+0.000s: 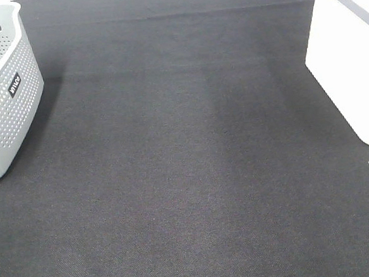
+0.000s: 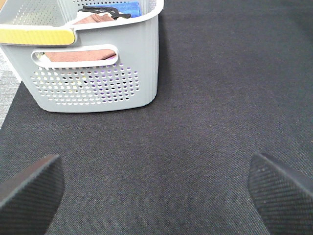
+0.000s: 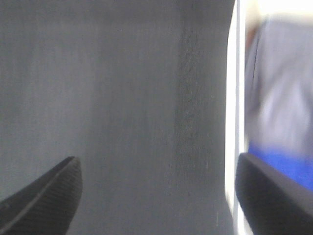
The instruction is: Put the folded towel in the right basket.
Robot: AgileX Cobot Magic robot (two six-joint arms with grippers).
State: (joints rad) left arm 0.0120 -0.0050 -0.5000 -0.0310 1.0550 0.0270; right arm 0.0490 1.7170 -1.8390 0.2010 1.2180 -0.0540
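No towel lies on the black mat [image 1: 186, 164] in the exterior high view, and neither arm shows there. In the left wrist view a grey perforated basket [image 2: 98, 83] holds a reddish-brown folded towel [image 2: 80, 55], seen through the handle hole, and a blue cloth [image 2: 126, 8]. My left gripper [image 2: 156, 188] is open and empty above the mat, a short way in front of that basket. My right gripper [image 3: 159, 196] is open and empty over the mat. The white right basket [image 1: 351, 70] stands at the right edge.
The grey basket [image 1: 4, 94] stands at the far left of the mat. A black clip-like object [image 2: 105, 10] lies on top of its contents, and a yellow strip [image 2: 36, 35] runs along its rim. The right wrist view shows a blurred white edge [image 3: 234, 98] with grey and blue beyond it.
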